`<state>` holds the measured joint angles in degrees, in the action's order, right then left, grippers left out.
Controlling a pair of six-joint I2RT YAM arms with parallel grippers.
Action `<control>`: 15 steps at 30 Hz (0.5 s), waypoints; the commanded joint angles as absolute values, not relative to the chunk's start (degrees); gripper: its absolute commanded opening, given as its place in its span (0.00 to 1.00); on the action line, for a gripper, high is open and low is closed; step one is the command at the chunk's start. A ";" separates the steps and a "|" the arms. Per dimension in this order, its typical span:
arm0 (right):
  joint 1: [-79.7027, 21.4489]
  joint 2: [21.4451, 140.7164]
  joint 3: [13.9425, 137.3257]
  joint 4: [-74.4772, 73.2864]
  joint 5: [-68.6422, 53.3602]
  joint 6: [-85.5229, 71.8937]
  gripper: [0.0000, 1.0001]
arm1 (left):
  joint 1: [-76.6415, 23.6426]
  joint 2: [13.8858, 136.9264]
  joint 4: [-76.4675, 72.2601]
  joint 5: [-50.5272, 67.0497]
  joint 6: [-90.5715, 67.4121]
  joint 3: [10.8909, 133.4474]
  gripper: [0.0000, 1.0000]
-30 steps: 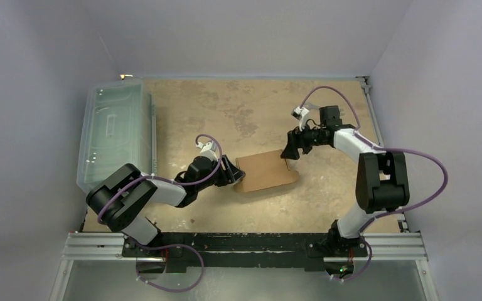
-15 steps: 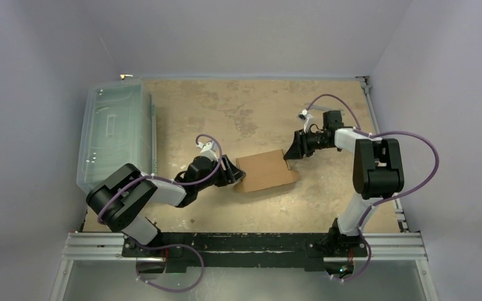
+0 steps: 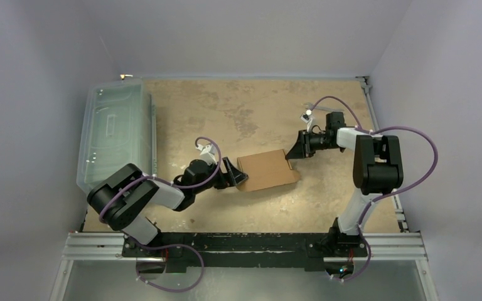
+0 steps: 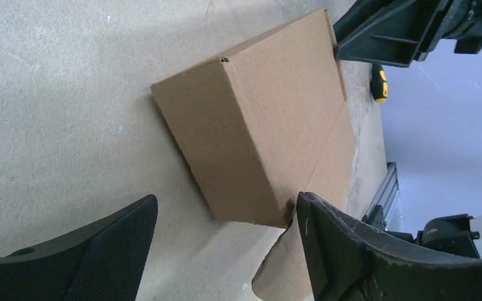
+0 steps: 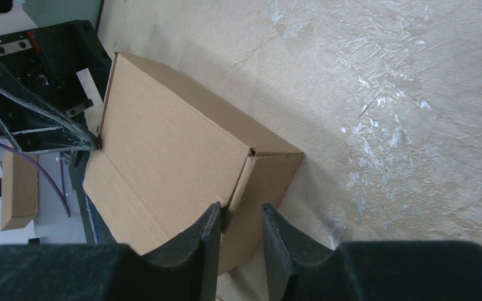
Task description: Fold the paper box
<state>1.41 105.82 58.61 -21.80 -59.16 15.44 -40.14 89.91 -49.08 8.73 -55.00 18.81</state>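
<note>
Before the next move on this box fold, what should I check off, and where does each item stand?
1. The paper box sits flat on the table: ok.
2. The left gripper is open, with a finger on either side of the box's end: ok.
3. The right gripper has a firm hold: not yet. Its fingers are nearly closed at the box's corner edge.
4. The long flap is tucked in: not ok, it sticks out along the box's side.
5. The clear bin stands apart from the box: ok.
</note>
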 commanded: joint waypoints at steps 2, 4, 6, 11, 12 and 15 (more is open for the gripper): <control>2.44 106.74 59.81 -22.66 -57.07 16.98 0.30 | -39.63 89.64 -57.35 11.01 -57.06 17.55 0.81; 2.70 107.00 59.94 -23.00 -57.47 17.10 0.30 | -39.54 90.30 -59.21 11.39 -57.96 17.20 0.81; 2.72 106.97 60.03 -23.36 -57.86 17.09 0.30 | -39.54 91.16 -61.16 11.95 -58.98 17.05 0.82; 2.72 107.13 60.03 -23.46 -58.36 17.28 0.29 | -39.46 94.88 -66.88 13.04 -62.21 17.62 0.82; 2.72 107.14 60.00 -23.47 -58.43 17.31 0.29 | -39.46 95.85 -67.91 13.15 -62.93 17.97 0.82; 2.72 107.39 60.10 -23.72 -58.36 17.53 0.29 | -39.36 99.14 -70.55 13.22 -65.21 18.82 0.81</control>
<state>2.33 106.52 58.98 -22.81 -60.60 15.53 -39.75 95.74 -62.85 12.03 -61.17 17.58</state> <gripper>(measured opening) 0.296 0.815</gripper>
